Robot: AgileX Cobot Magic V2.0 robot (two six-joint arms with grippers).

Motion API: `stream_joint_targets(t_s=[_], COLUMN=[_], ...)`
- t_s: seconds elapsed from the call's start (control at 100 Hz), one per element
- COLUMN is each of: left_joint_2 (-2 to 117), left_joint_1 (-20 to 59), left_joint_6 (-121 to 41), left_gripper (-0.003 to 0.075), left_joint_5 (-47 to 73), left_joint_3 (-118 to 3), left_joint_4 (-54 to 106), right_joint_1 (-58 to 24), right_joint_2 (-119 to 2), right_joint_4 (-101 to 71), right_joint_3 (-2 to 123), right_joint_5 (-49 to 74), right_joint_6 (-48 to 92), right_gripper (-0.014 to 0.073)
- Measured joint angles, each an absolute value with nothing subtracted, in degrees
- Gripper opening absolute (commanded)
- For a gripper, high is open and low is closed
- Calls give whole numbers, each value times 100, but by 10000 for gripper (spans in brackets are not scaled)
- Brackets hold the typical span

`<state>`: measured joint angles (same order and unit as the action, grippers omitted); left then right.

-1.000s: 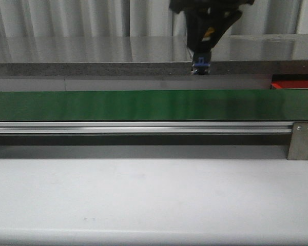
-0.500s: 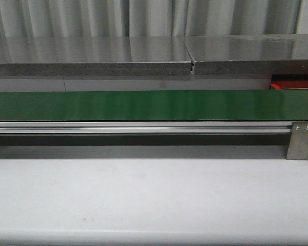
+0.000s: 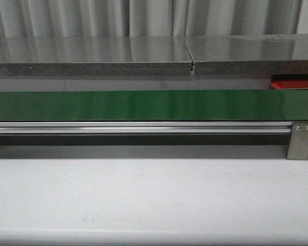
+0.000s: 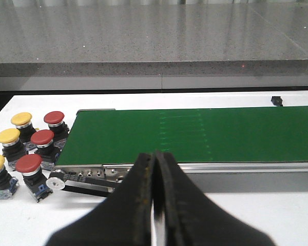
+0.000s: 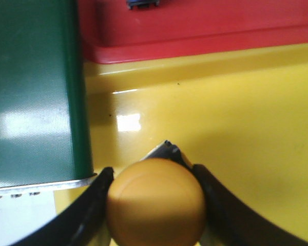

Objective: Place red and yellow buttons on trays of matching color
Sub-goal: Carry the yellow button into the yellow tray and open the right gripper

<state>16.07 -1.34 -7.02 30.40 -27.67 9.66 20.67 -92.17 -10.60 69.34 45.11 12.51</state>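
In the right wrist view my right gripper (image 5: pixel 153 173) is shut on a yellow button (image 5: pixel 155 205), its fingers clasping the domed cap from both sides. The button hangs over a glossy yellow tray (image 5: pixel 241 118). Beyond that lies a red tray (image 5: pixel 205 25); a sliver of the red tray (image 3: pixel 292 82) also shows in the front view. In the left wrist view my left gripper (image 4: pixel 155 156) is shut with nothing in it, short of the belt's rail. Three red buttons (image 4: pixel 42 137) and three yellow buttons (image 4: pixel 8 136) stand clustered on the white table off the belt's end.
A long green belt (image 3: pixel 143 105) on an aluminium rail crosses the table; its end (image 5: pixel 31 87) borders the yellow tray. A small dark object (image 5: pixel 142 3) sits on the red tray. A grey stone counter (image 3: pixel 92 56) runs behind. Neither arm shows in the front view.
Earlier an arm hung at the top middle of the front view with a small blue-based thing at its tip; it has left that view. Nothing else differs.
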Motion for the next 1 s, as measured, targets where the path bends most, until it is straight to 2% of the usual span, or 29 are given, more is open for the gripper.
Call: stream_joint_targets(t_s=[0.27,0.72,0.81,1.0], left_joint_2=[1607,1607,1607,1607], left_joint_1=[-134,-134,-134,-134], left_joint_6=[-702,-702,-702,-702], left_gripper=[-20,-20,-20,-20], left_joint_5=[3040,3040,3040,3040], left_joint_3=[-2767,-2767,-2767,-2767], left_joint_4=[966,966,966,966], right_joint_1=[2072,2072,2072,2072], right_joint_2=[-9612,-10294,-10294,-10294], right_joint_4=[-1273,-1435,-1445,-1445], right_joint_3=[6679,6657,6657,6657], right_joint_5=[3835,3455,3451,3462], right_joint_6=[1328,1478,1478,1478], right_gripper=[201,210,265,486])
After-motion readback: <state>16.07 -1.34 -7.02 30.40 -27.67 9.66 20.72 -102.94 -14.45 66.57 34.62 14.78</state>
